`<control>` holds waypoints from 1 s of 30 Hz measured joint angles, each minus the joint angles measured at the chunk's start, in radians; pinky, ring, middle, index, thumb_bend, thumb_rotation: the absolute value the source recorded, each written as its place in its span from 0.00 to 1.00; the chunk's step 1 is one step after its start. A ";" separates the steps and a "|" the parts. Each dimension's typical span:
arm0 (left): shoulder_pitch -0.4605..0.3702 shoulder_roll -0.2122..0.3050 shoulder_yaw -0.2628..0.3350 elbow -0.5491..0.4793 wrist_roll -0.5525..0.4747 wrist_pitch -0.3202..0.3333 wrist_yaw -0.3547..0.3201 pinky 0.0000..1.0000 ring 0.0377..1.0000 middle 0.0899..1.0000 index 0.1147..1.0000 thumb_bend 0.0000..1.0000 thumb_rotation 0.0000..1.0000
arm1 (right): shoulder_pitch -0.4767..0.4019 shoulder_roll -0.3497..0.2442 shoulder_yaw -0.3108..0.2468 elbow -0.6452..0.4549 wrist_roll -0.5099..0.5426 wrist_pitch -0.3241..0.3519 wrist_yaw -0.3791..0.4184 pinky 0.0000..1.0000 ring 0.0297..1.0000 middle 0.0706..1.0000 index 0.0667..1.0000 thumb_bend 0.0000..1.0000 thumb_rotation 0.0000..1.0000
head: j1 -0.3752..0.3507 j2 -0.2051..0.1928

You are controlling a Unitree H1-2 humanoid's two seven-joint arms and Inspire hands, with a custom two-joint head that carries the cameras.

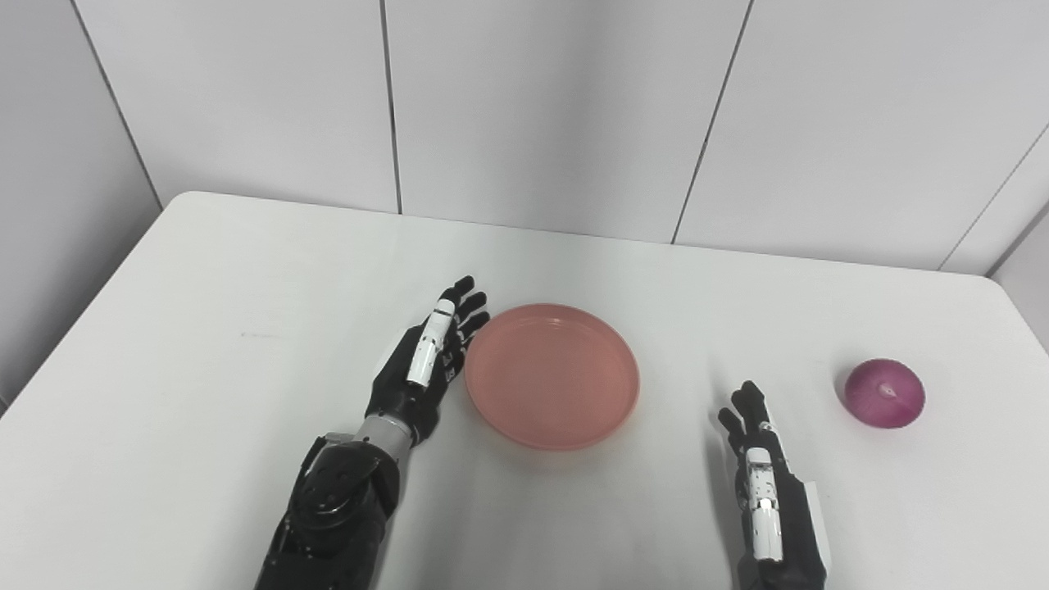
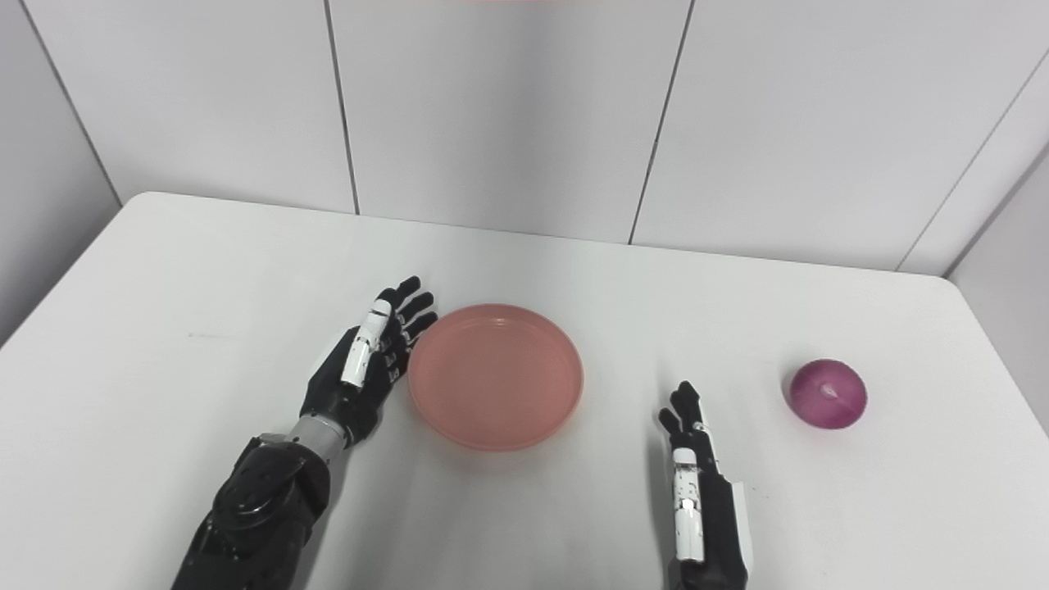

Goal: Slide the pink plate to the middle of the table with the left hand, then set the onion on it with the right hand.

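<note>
The left hand point(image 1: 426, 360) is held on its edge, with the fingers stretched out straight and spread a little apart. Nothing is held in it. It is set just beside the left rim of the pink plate point(image 1: 551, 375), and the fingertips point(image 1: 474, 305) are seen right at the rim (whether they touch it cannot be told). The black left arm point(image 1: 336, 508) is brought in from the bottom edge, on the left.

The right hand point(image 1: 766, 492) is seen low down, near the bottom edge on the right. It is also turned on its edge, with the fingers pointed away and held nearly straight. Nothing is held in it either. It is kept apart from the plate on one side and from the onion point(image 1: 885, 392) on the other, and it is found between the two.

The plate is round and shallow, and it is laid flat near the middle of the white tabletop point(image 1: 205, 328). Nothing is laid in it.

The onion is round and purple (with a pale spot on top). It is left by itself on the right side of the tabletop, well apart from the plate and closer to the right edge.

Behind the tabletop, a wall of grey panels point(image 1: 557, 106) is seen.
</note>
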 measured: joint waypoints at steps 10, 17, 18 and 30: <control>0.005 -0.008 0.000 0.000 0.000 0.000 -0.018 0.92 0.94 0.95 0.93 0.49 1.00 | -0.003 0.001 -0.001 0.001 0.000 0.000 0.000 0.99 0.93 0.96 0.96 0.22 1.00 | -0.018 0.006; 0.005 -0.008 0.015 0.002 -0.001 0.000 -0.031 0.93 0.95 0.96 0.94 0.50 1.00 | -0.007 -0.001 -0.009 -0.001 -0.013 0.000 0.000 0.97 0.92 0.95 0.96 0.19 1.00 | -0.043 0.011; 0.005 -0.008 0.017 0.003 -0.001 0.000 -0.032 0.93 0.95 0.96 0.94 0.50 1.00 | -0.009 -0.002 -0.009 -0.002 -0.021 0.000 0.000 0.96 0.92 0.95 0.96 0.17 1.00 | -0.049 0.012; 0.007 -0.008 0.026 0.007 0.000 -0.004 -0.061 0.91 0.93 0.95 0.93 0.48 1.00 | -0.089 -0.053 -0.032 -0.073 -0.092 0.068 0.010 0.96 0.93 0.94 0.94 0.24 1.00 | -0.100 0.023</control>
